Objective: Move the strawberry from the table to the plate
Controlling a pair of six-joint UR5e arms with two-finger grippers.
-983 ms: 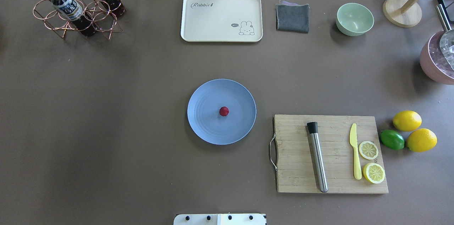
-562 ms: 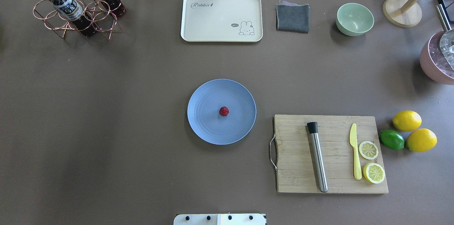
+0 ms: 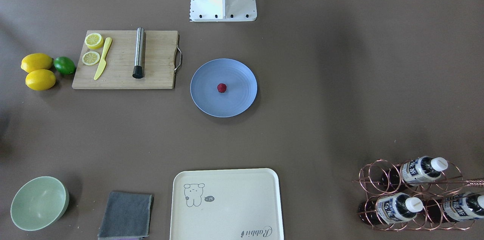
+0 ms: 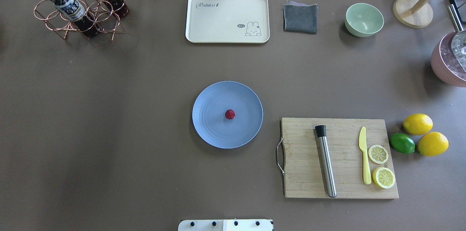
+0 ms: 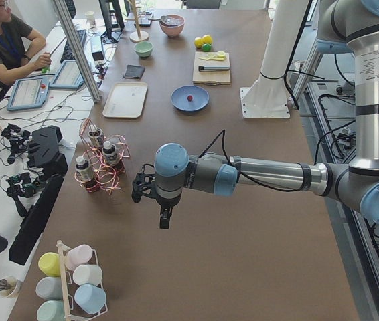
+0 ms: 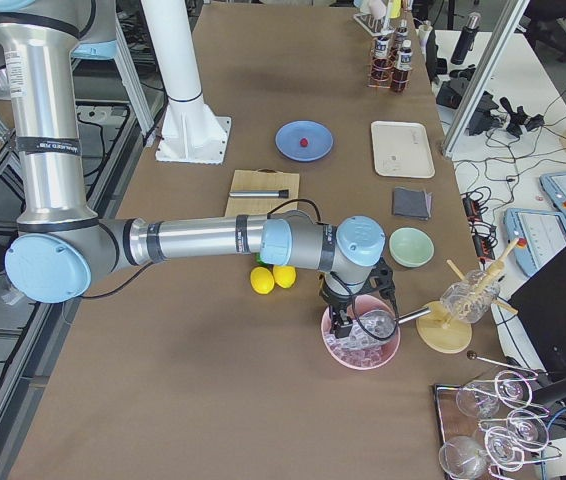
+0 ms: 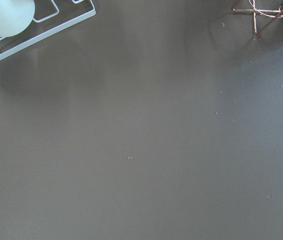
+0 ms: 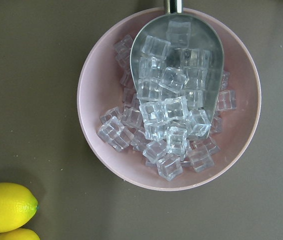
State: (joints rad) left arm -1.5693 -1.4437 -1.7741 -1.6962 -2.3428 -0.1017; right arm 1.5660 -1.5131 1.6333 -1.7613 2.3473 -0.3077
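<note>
Dark red, bumpy little strawberry (image 4: 229,114) sits near the middle of a round, light-blue plate (image 4: 209,131) on the brown tabletop (image 4: 109,114). Far off, the left claw (image 5: 165,219) hangs near a copper wire bottle rack (image 5: 112,175). The right claw (image 6: 343,322) hangs over a pink bowl of ice cubes (image 8: 94,100). I cannot tell if either claw is open or closed.

Overhead: behind base (image 4: 225,224), looking down. Front: opposite side, base at 12 o'clock. Both share plate (image 4: 211,132). Side cams: at table (image 5: 256,254) ends, looking along it. Wrist cams: close, straight down, left on table, right on ice bowl (image 8: 94,100)
</note>
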